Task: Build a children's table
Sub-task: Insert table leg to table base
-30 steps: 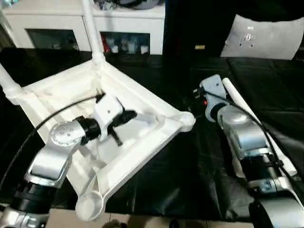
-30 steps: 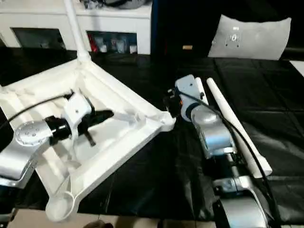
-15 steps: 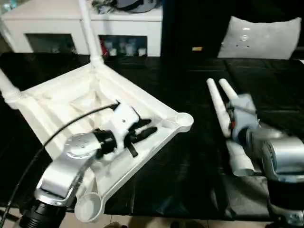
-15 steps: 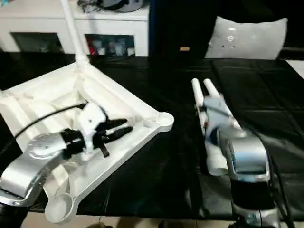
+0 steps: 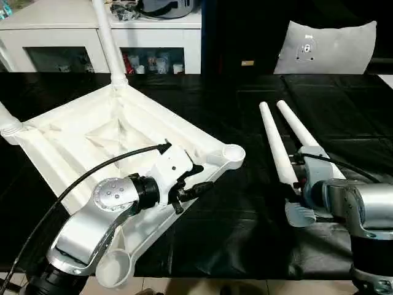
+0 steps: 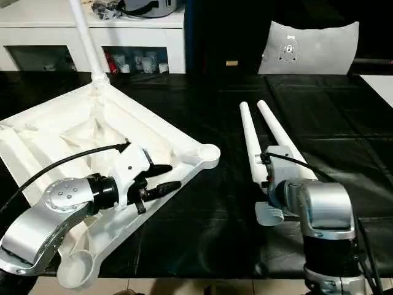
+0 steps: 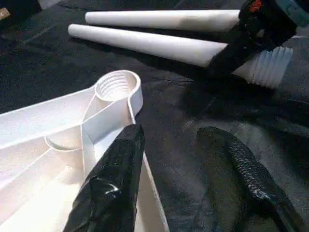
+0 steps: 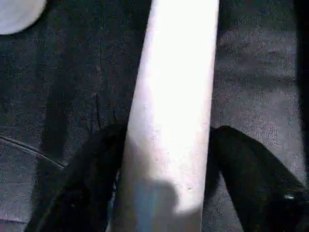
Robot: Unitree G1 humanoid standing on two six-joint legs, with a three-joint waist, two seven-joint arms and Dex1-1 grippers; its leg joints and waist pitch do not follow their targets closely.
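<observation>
The white table top [image 5: 67, 138] lies upside down on the black-covered surface, ribs up. Two legs stand screwed in, one at the far corner [image 5: 107, 37] and one at the left corner [image 5: 7, 120]. The right corner socket [image 7: 116, 87] and the near socket [image 5: 113, 267] are empty. My left gripper [image 5: 199, 178] is open over the rim, just short of the right corner socket. Two loose legs [image 5: 276, 144] [image 5: 298, 126] lie side by side to the right. My right gripper [image 8: 166, 140] is open, a finger on each side of the loose leg [image 8: 174, 96] nearer the top, close to its threaded end [image 7: 270, 67].
A white cabinet [image 5: 92, 24] with small items on its shelves stands behind the work surface, and a grey cushion [image 5: 325, 46] leans at the back right. A black cable [image 5: 80, 178] arcs over the table top to my left wrist. The surface's front edge is close below.
My right arm swung right, away from the top's right corner, and came down over a loose leg. My left gripper slid from the top's middle toward the right corner socket.
</observation>
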